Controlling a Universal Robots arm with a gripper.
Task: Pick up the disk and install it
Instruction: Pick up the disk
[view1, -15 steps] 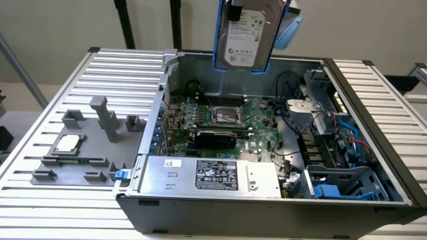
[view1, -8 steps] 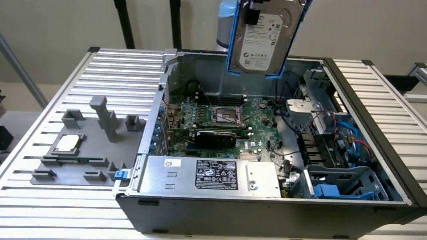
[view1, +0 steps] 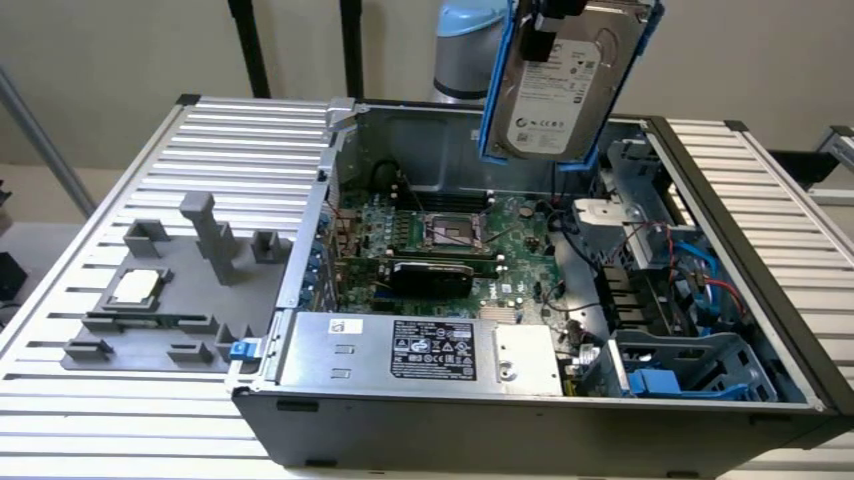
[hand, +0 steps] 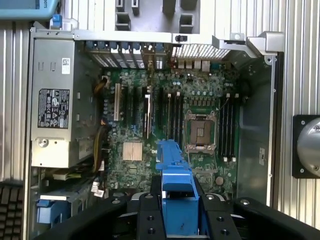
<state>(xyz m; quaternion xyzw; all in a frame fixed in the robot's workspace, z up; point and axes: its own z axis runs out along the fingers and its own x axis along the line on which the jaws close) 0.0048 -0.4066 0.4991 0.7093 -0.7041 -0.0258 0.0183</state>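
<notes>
Exterior view: ribbed silver desk (view1: 120, 410) up front, carrying open grey computer case (view1: 534, 425) | disk (view1: 561, 95) hangs tilted above case's far end, silver-grey, white label, blue carrier | beige wall (view1: 107, 50) behind | wrist view: gripper (hand: 179, 212) fingers (hand: 149, 220) pinching the blue carrier.

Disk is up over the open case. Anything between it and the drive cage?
Nothing visible blocks it. The disk, clamped in the gripper, hangs above the open case. The drive cage at the exterior view's right is open on top; blue and red cables lie beside it, not across its opening.
</notes>
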